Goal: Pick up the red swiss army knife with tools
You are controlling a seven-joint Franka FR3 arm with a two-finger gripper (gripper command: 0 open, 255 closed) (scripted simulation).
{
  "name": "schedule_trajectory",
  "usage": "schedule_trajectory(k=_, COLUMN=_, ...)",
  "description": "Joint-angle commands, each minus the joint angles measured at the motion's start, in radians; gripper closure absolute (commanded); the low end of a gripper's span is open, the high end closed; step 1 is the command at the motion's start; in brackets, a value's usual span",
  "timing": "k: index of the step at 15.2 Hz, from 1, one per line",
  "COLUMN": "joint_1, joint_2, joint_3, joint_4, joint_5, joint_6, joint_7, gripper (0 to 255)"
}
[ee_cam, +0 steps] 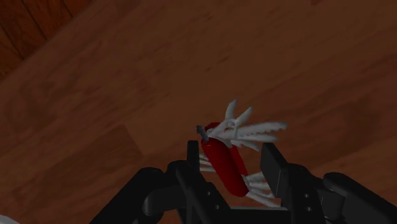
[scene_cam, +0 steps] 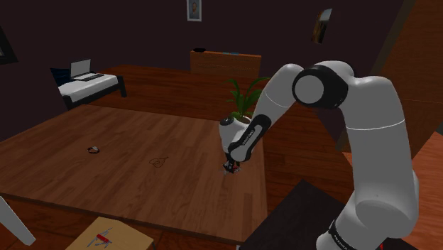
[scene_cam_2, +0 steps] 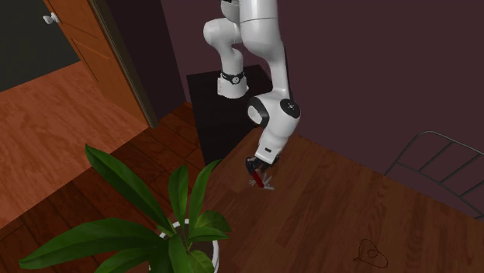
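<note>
The wooden desk (scene_cam: 128, 177) spreads out beneath the end effector, and the white arm (scene_cam: 369, 135) bends down over it. The black end effector (ee_cam: 231, 150) points at the boards, its two fingers clamped on the red knife (ee_cam: 226, 167), with the red body and its fanned white tools sitting between them. The reach and the grip look done. The lift is what remains: the knife sits just under the end effector, close to the desk, and I cannot tell whether it is clear of the surface.

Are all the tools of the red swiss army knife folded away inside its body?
No: in the wrist view, pale tools fan out openly from the red swiss army knife.
</note>
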Motion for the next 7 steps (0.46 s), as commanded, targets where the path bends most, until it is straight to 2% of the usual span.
schedule_trajectory(k=1, joint_1=-0.005, joint_2=-0.03, joint_3=0.004, joint_4=-0.012, joint_5=0.007, joint_6=-0.018, joint_7=-0.012, gripper=255)
schedule_trajectory(k=7, joint_1=-0.012, joint_2=-0.083, joint_3=0.015, joint_4=-0.024, joint_5=0.023, joint_6=-0.057, joint_7=-0.032, gripper=255)
